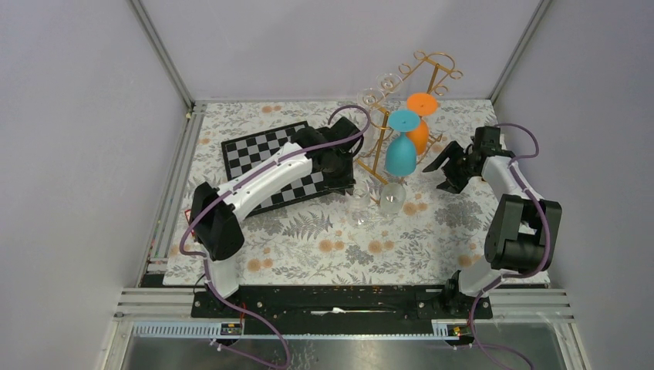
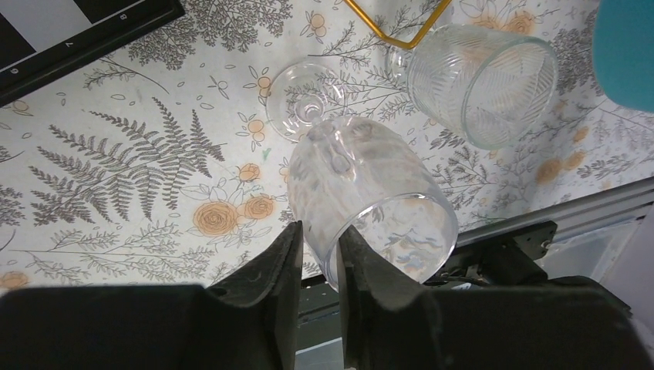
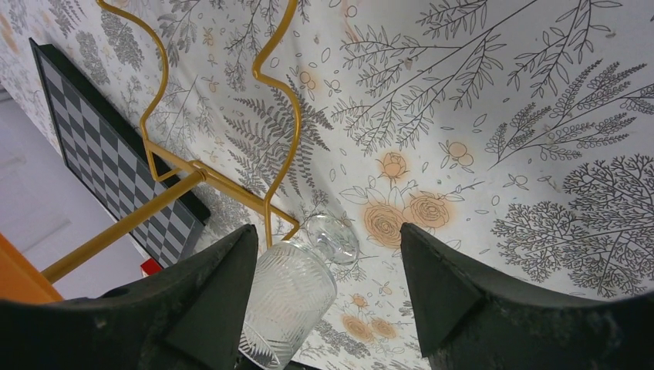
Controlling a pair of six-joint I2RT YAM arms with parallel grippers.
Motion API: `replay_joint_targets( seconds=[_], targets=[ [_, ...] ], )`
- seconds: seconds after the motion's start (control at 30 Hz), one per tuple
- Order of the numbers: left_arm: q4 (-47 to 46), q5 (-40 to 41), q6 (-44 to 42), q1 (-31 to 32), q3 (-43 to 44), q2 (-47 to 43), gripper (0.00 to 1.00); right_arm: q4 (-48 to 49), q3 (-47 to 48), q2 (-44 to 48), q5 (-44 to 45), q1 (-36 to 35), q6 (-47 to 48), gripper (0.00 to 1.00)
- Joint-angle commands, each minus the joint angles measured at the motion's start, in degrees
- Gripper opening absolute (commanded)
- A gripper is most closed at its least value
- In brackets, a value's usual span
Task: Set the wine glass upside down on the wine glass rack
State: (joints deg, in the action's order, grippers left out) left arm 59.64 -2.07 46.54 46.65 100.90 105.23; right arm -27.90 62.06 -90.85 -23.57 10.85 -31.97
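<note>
The left end effector (image 2: 320,258) is seen nearly closed astride the rim wall of the clear wine glass (image 2: 362,185), on the desk (image 1: 324,254) near the wine glass rack (image 3: 123,223); a firm pinch cannot be confirmed. The right end effector (image 3: 328,235) is held open and empty. The glass is judged light, rigid, slippery and fragile, with the stem the safer hold. No writing can be read except small numerals on the chessboard's border.

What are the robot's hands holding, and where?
The left gripper straddles the clear wine glass wall near its rim; whether it grips firmly cannot be told. The right gripper is open, holding nothing.
</note>
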Motion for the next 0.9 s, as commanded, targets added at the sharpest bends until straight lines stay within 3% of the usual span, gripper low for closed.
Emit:
replay_joint_targets(
  seconds=[0.0,0.23,0.6,0.87],
  targets=[
    [5.9,5.6,-2.6,1.2,4.6,2.2,0.22,1.5,2.3,-1.1,-1.4,0.2,-1.1,0.74],
    [9.5,7.5,-4.1,2.0,6.9,3.7,0.24,3.9,1.0,-1.1,-2.1,0.2,-2.3,0.73],
    [8.4,8.0,-3.0,2.1,4.4,0.0,0.06,4.6,0.8,-2.7,-4.4,0.2,-2.5,0.71],
    [8.0,7.4,-2.6,2.1,1.8,-3.0,0.03,5.8,0.6,-4.6,-5.6,0.2,-3.2,0.7]
  ],
)
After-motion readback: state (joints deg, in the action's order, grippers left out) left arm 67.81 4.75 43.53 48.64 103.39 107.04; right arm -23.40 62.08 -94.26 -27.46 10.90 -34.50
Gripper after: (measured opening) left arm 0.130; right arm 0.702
